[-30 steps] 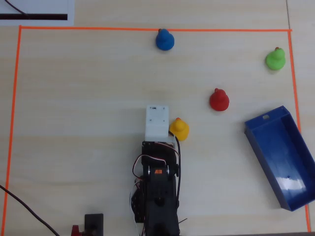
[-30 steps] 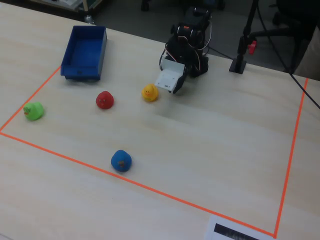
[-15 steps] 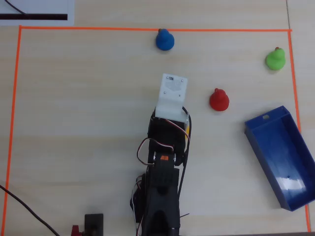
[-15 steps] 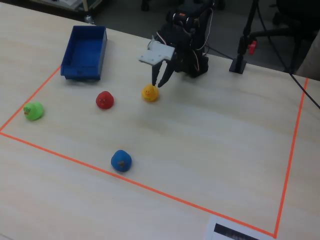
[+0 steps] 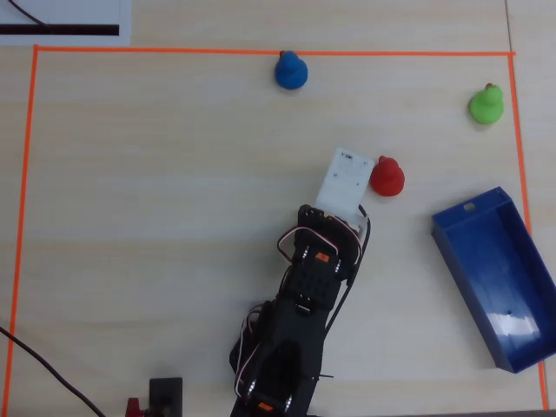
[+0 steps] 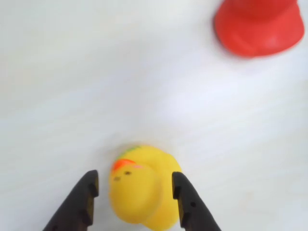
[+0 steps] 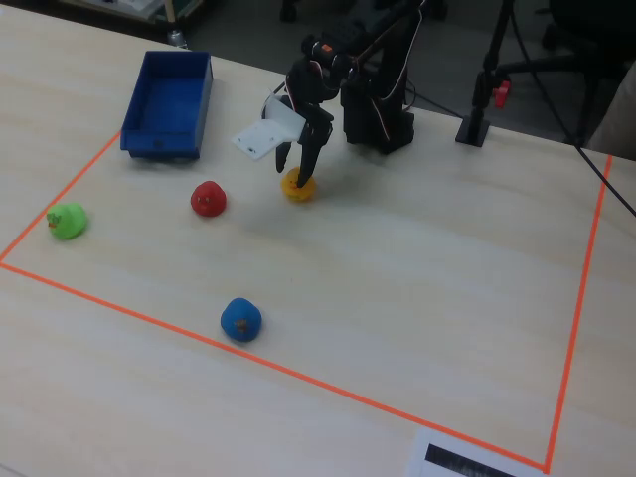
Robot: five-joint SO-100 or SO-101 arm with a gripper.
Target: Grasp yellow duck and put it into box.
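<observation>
On the pale table (image 7: 417, 288), the yellow duck (image 6: 142, 187) sits between the tool's (image 6: 134, 190) spread fingers, ungripped.

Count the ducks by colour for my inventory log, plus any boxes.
Yellow duck: 1
Red duck: 1
Green duck: 1
Blue duck: 1
Box: 1
Total: 5
</observation>
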